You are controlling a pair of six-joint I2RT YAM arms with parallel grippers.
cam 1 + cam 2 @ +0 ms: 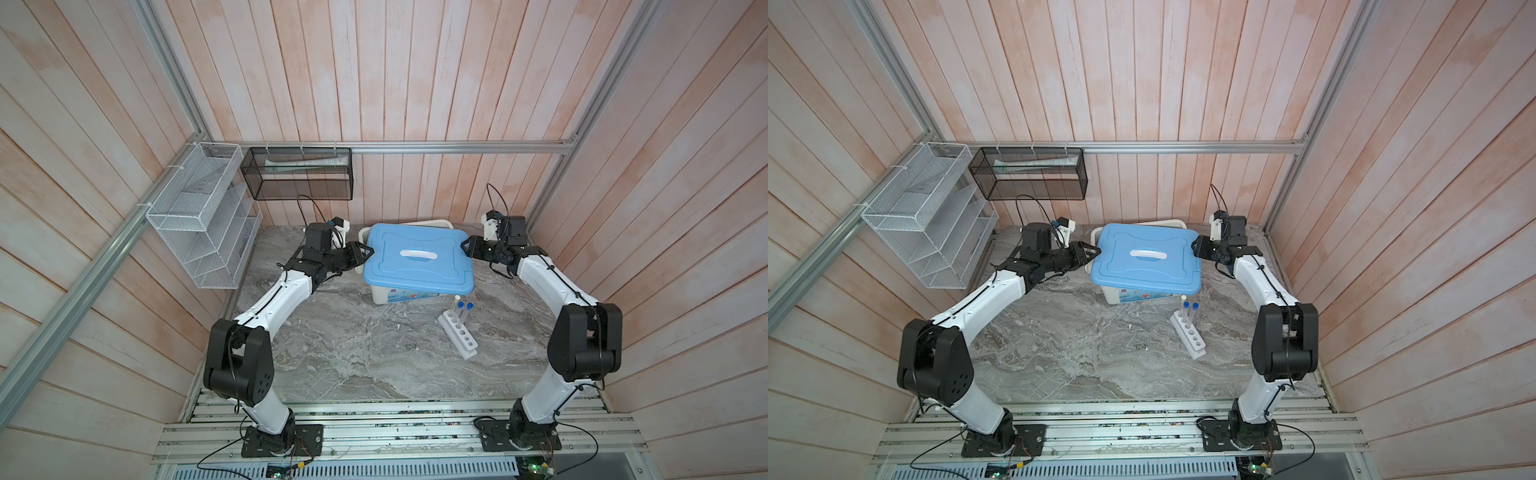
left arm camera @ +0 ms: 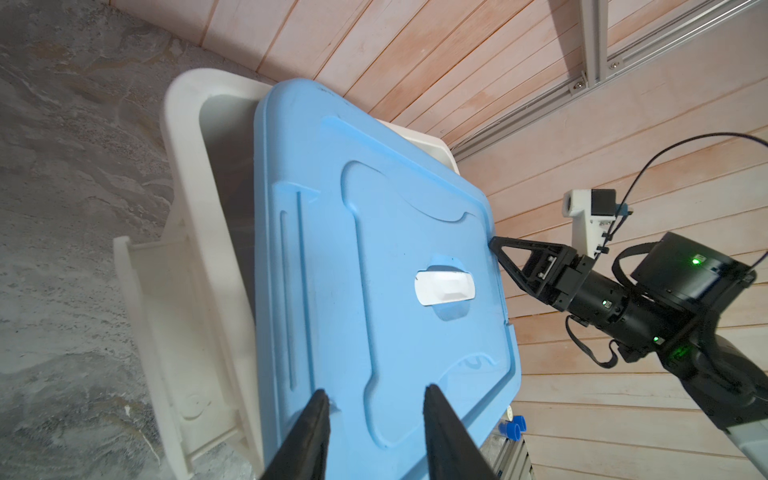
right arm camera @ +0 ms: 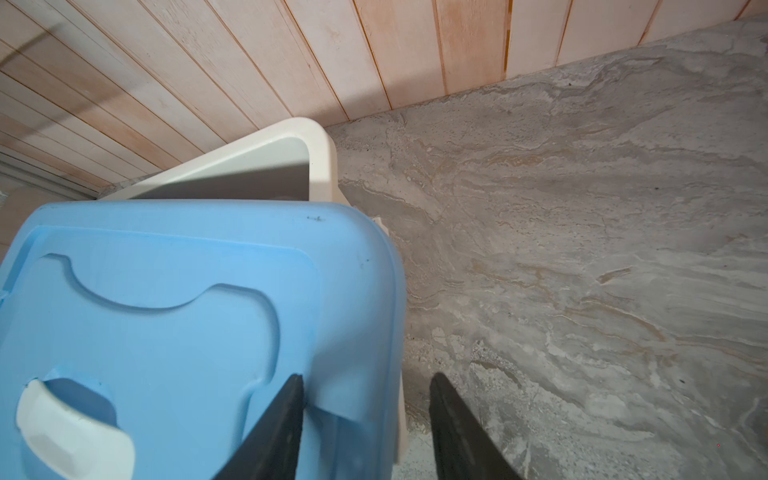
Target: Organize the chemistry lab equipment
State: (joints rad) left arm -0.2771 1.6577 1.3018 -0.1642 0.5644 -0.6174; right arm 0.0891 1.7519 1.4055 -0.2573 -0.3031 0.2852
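A blue lid (image 1: 395,270) (image 1: 1125,274) (image 2: 374,249) (image 3: 166,332) lies askew over a white storage box (image 1: 395,295) (image 2: 187,249) (image 3: 320,141) at the back of the table. My left gripper (image 1: 370,251) (image 1: 1096,250) (image 2: 377,392) is at the lid's left edge with its jaws apart, both fingers over the lid. My right gripper (image 1: 465,246) (image 1: 1194,245) (image 3: 368,376) is open astride the lid's right rim, one finger over the lid, one over the table. In front stands the white rack (image 1: 461,338) (image 1: 1192,340) holding three capped tubes (image 1: 460,305) (image 1: 1186,305).
A white wire-mesh rack (image 1: 199,232) hangs on the left wall and a black mesh basket (image 1: 299,172) on the back wall. Wooden walls close in on three sides. Aluminium rails (image 1: 374,432) run along the table's front, where both arm bases are bolted.
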